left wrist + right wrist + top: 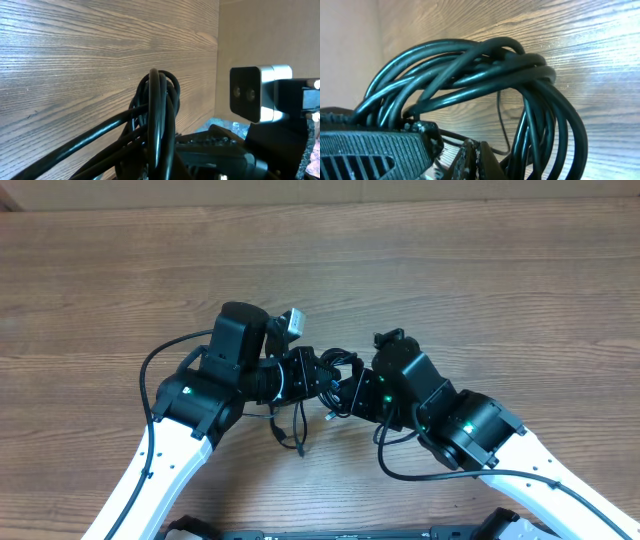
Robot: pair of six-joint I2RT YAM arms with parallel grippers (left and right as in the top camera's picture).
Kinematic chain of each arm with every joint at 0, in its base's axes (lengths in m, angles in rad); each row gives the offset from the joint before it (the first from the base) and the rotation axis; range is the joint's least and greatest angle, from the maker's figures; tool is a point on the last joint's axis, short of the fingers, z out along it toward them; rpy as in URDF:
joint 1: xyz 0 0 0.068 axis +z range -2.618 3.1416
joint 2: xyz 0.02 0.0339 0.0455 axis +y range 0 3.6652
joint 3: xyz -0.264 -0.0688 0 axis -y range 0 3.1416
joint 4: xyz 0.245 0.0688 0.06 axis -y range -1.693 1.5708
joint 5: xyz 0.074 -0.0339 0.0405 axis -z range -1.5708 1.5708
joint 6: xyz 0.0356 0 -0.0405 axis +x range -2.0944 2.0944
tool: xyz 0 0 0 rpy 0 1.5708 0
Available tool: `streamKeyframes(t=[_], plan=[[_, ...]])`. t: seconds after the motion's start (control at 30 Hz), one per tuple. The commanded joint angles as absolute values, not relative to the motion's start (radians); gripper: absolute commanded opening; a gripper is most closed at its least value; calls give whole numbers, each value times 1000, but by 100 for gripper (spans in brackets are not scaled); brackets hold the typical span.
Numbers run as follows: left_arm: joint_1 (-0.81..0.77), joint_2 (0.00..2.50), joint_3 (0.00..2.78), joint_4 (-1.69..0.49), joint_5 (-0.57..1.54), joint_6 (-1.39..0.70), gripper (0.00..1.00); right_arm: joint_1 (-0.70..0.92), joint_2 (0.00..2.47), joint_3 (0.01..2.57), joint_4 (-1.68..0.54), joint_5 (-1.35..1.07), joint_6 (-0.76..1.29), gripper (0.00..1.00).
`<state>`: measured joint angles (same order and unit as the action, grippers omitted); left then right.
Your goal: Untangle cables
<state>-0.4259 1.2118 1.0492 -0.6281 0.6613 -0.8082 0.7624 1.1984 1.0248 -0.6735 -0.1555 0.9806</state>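
Note:
The cables (341, 364) are a small coil of thin black cords held between my two grippers at the middle of the table. Loose ends (297, 430) trail towards the front, one with a silvery tip (328, 418). My left gripper (318, 376) is shut on the coil from the left. In the left wrist view the loops (160, 112) rise upright from its jaws and hide the fingertips. My right gripper (347, 387) meets it from the right. In the right wrist view its fingers (476, 161) are pressed together under the coil (470, 70).
The wooden table (450, 270) stretches all round. The arms' thicker black cables curve at the left (150, 370) and front right (400, 470). The right arm's wrist camera (257, 92) shows close in the left wrist view. The left gripper's body (370, 150) shows in the right wrist view.

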Motion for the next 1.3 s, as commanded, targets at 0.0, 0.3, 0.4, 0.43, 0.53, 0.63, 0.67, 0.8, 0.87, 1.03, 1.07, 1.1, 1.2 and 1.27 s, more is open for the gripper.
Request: streamKeyframes(t=[0.0, 0.3, 0.4, 0.43, 0.53, 0.63, 0.67, 0.8, 0.87, 1.03, 1.07, 1.1, 1.2, 1.27], plan=[[-433, 1202, 1072, -614, 643, -790, 4, 743, 1162, 1041, -669, -238, 861, 4], [-433, 1202, 1071, -616, 589, -718, 4, 712, 940, 1041, -698, -239, 802, 4], [-433, 1202, 1071, -616, 569, -717, 4, 712, 911, 1041, -707, -268, 814, 4], [-433, 1203, 1071, -615, 568, -718, 5, 712, 908, 1041, -706, -287, 818, 4], [-433, 1202, 1071, -614, 569, -759, 4, 713, 915, 1040, -713, -342, 848, 4], [-433, 1203, 1071, -616, 569, -818, 4, 716, 947, 1040, -717, -358, 849, 4], [-433, 1202, 1071, -616, 569, -835, 4, 721, 968, 1040, -715, -358, 850, 4], [-434, 1202, 1071, -619, 569, -873, 4, 736, 1040, 1040, -704, -379, 889, 4], [-434, 1202, 1071, -625, 569, -877, 4, 752, 1077, 1040, -677, -395, 889, 4], [-446, 1202, 1071, -625, 569, -878, 4, 772, 1134, 1040, -613, -352, 883, 4], [-450, 1202, 1071, -625, 569, -874, 4, 772, 1142, 1040, -614, -321, 887, 4], [-454, 1202, 1071, -625, 569, -866, 4, 768, 1147, 1040, -614, -299, 887, 4], [-464, 1203, 1071, -637, 569, -832, 4, 748, 1154, 1040, -614, -281, 886, 4], [-465, 1202, 1071, -652, 569, -801, 4, 727, 1153, 1040, -615, -281, 886, 4]])
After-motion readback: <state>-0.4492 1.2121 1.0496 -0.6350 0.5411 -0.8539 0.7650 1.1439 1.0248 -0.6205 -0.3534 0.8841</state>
